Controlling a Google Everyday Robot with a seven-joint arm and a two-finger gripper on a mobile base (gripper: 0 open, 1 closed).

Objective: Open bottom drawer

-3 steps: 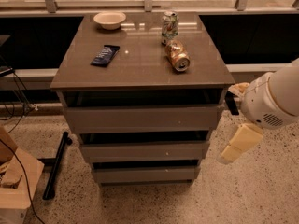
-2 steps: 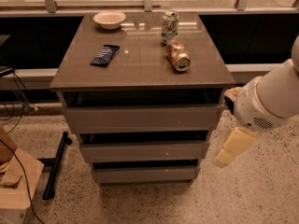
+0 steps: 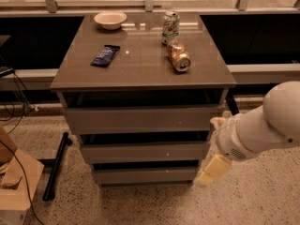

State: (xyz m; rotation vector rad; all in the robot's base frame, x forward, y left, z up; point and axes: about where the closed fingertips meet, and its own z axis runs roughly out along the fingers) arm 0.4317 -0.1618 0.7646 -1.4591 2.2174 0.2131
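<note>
**Cabinet** (image 3: 140, 74): grey-brown, 3 drawers, flat top, stands on speckled floor in front of a window ledge. Biggest item, centre of view.

**Robot arm** (image 3: 269, 123): white, comes in from the right edge and angles down-left toward the cabinet's right side. Low pose prob. chosen to reach drawer level.

**Top drawer** (image 3: 140, 120): widest and tallest front. Not the target.

**Mid drawer** (image 3: 143, 152): mid-sized, looks shut.

**Bottom drawer** (image 3: 145, 175): task item. Lowest and narrowest front, just above the floor, no handle. Front looks flush, so not yet opened. Dark gap above it is prob. the only place to hook and pull.

**Cardboard box** (image 3: 14, 186): bottom-left, well apart from the cabinet.

**Black bar** (image 3: 56, 165): lies on the floor left of the cabinet, clear of the drawer's path.

**Gripper** (image 3: 208, 151): pale fingers, at the cabinet's right front corner. Upper finger sits near the top drawer's end, lower one hangs beside the bottom drawer's right end. Jaws spread wide, holding nothing. Beside the front, not touching as far as can be seen. Next it needs to come round in front and lower.

**Bowl** (image 3: 110, 19): pale, back-left of the top.

**Upright can** (image 3: 170, 27): back-right of the top.

**Tipped can** (image 3: 179, 56): on its side, just in front of the upright can. Could roll if the cabinet is jolted.

**Snack bar** (image 3: 105, 55): dark wrapper, lies flat on the left of the top.
</note>
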